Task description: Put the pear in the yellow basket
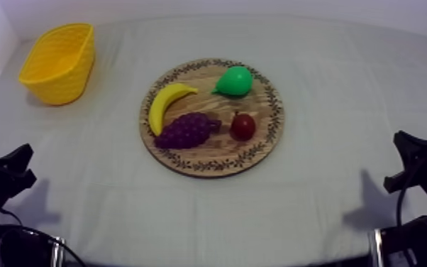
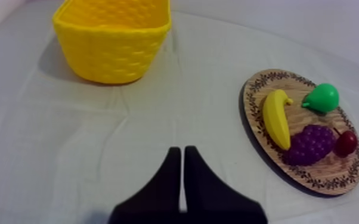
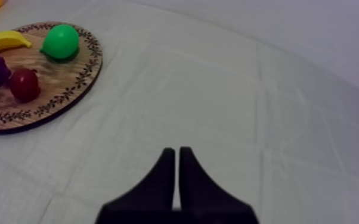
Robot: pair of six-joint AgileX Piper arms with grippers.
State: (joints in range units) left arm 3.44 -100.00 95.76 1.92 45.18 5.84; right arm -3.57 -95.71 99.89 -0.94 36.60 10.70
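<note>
- The left end effector (image 2: 182,150) hovers well above the near left edge of the cloth-covered counter (image 1: 315,206). Its two black fingers are pressed together into a narrow wedge with nothing between them.
- The right end effector (image 3: 176,151) hovers well above the near right edge. Its fingers are likewise pressed together on nothing, over bare counter.
- Farther in, at the middle of the counter, the round wooden board (image 1: 209,169) with a patterned rim lies flat, well apart from both end effectors.
- On the board's near half, the bunch of grapes (image 1: 186,131) lies to the left, with the small red fruit (image 1: 242,126) just beside it to the right.
- The banana (image 1: 165,105) curves along the board's left side. Its near end is by the grapes and its far tip points toward the pear.
- The pear (image 1: 234,81), green, lies on the far part of the board close to the rim, beyond the small red fruit and apart from it.
- Farthest off, the yellow basket (image 1: 64,82) stands upright at the far left corner of the counter, well apart from the board.
</note>
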